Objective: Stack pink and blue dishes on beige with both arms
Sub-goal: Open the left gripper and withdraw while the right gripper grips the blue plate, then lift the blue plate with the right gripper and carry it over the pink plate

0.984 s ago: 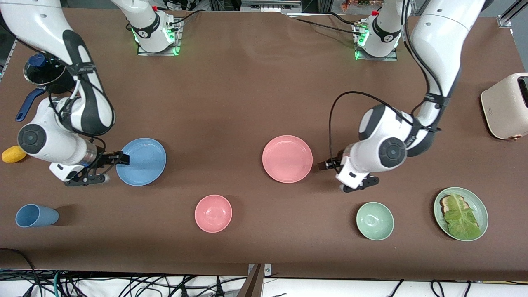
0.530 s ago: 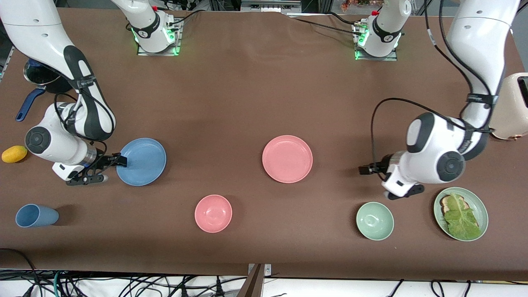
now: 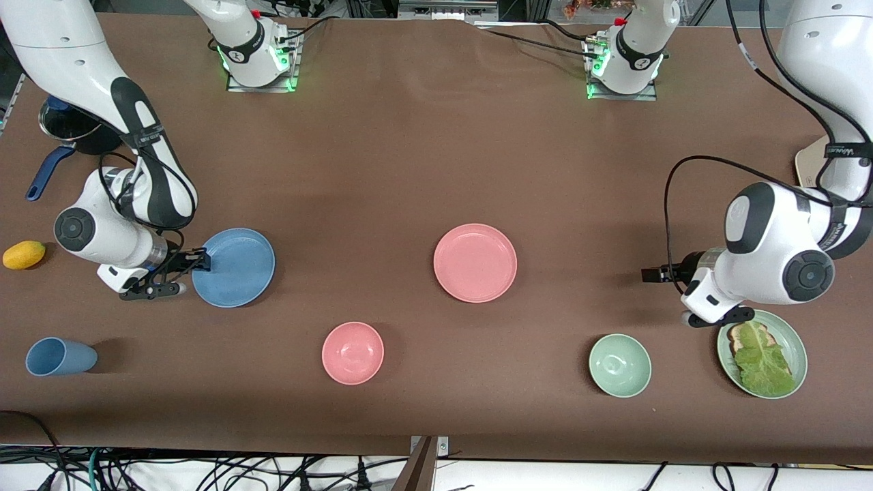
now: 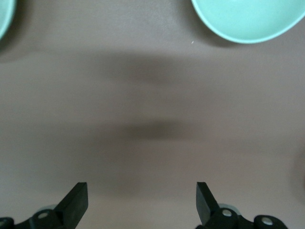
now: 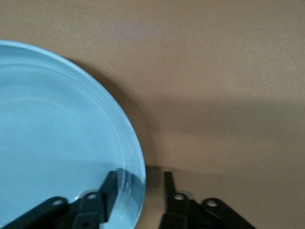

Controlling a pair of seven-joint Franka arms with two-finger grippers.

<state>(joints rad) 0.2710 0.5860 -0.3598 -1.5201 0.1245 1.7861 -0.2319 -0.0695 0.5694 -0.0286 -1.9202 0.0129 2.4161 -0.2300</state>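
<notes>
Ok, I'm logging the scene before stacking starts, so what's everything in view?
blue plate: one, light blue, right arm's end
pink plate: one, pink, mid-table
pink bowl: one, pink, nearer the camera than the pink plate
green bowl: one, pale green, left arm's end
green plate: one, pale green, holds lettuce, beside the green bowl
blue cup: one, blue, nearer than the blue plate
yellow fruit: one, right arm's end
pot: one, dark, blue handle
toaster: one, cream, partly hidden
beige plate: none visible
right gripper: at the blue plate's rim
left gripper: fingers open, holding nothing
</notes>
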